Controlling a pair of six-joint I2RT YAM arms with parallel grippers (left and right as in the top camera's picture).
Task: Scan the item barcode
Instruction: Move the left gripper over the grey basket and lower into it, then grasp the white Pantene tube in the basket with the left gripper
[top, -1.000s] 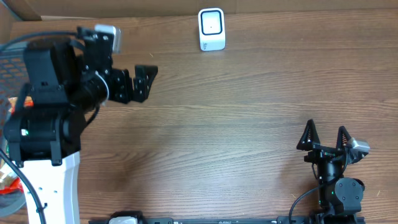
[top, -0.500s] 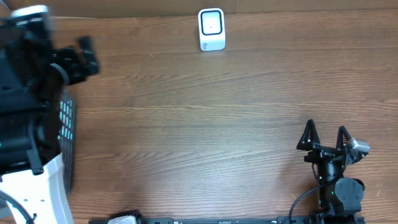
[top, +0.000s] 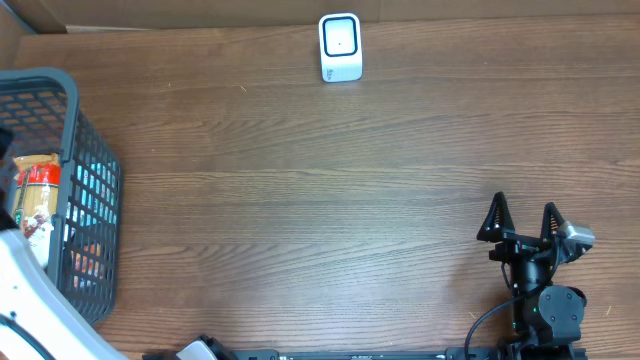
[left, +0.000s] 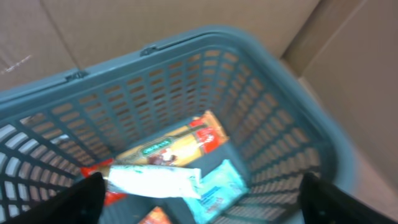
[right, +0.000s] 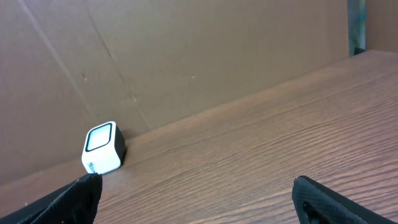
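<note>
The white barcode scanner (top: 340, 47) stands at the table's far edge and also shows in the right wrist view (right: 102, 147). Item packets lie in the grey basket (top: 62, 84) at the left. In the left wrist view there are a yellow-and-red packet (left: 177, 144), a white packet (left: 152, 180) and a light blue packet (left: 219, 190). My left gripper (left: 202, 190) hangs open above them, with nothing between its fingers. Overhead it is out of frame. My right gripper (top: 522, 222) stands open and empty at the near right, pointed toward the back wall.
The left arm's white link (top: 30, 300) fills the near left corner beside the basket (left: 292, 99). Cardboard walls (right: 186, 56) close off the back and the left side. Bare wooden tabletop (top: 320, 200) lies between the basket, the scanner and the right arm.
The left arm has swung left, off the table and over the basket, which now shows in the overhead view. The right arm has not moved.
</note>
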